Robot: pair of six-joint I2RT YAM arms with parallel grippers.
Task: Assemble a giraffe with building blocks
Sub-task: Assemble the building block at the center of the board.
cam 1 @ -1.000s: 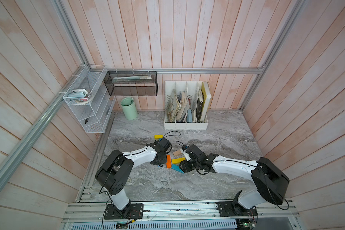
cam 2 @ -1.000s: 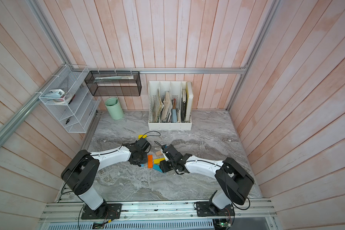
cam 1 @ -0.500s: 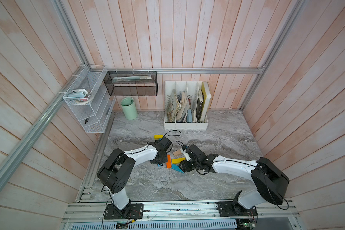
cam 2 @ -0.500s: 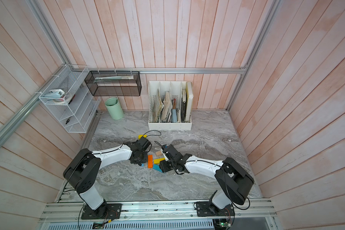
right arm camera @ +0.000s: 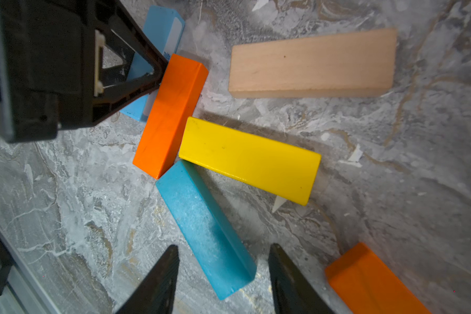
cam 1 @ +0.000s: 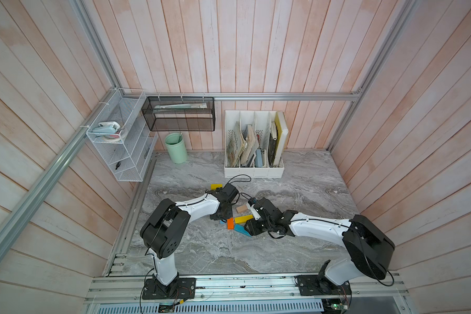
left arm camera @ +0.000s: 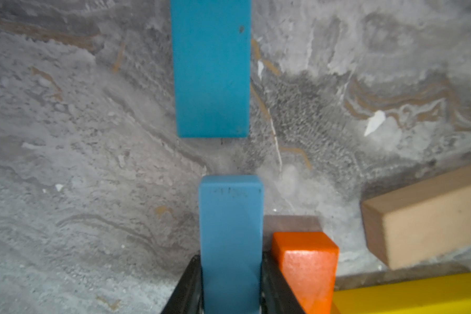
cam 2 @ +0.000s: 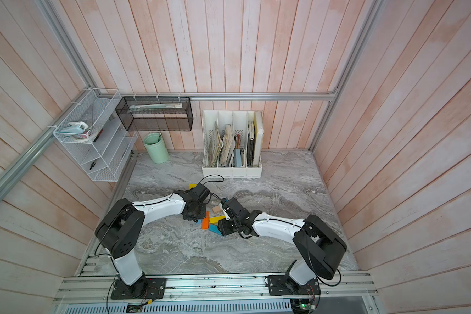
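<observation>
Grey marble table, both top views: vs. a sec ago the blocks lie the same, save the held blue one, now a bit further in. The left arm's black joint sits a bit further in; right arm same spot. Both low at mid table: left gripper & right gripper, w/ a loose cluster between them: tan block, yellow block, orange block. The 2nd yellow block lies apart, just behind the left wrist. Pink plank walls all round, alu rail across the back. At the back wall: white file rack w/ books, green cup, black mesh basket. White wire shelf on the side wall.

Left wrist view: the left gripper is clamped on the held blue block, black fingers tight on both sides. The flat blue block lies ahead, in line w/ it, a small gap between. Orange block just beside the held one; tan & yellow further off.

Right wrist view: the right gripper's jaws stand apart, astride the near end of the long blue block, gaps either side, nothing gripped. That block's far end meets the orange & yellow blocks. The 2nd orange block lies near one finger.
</observation>
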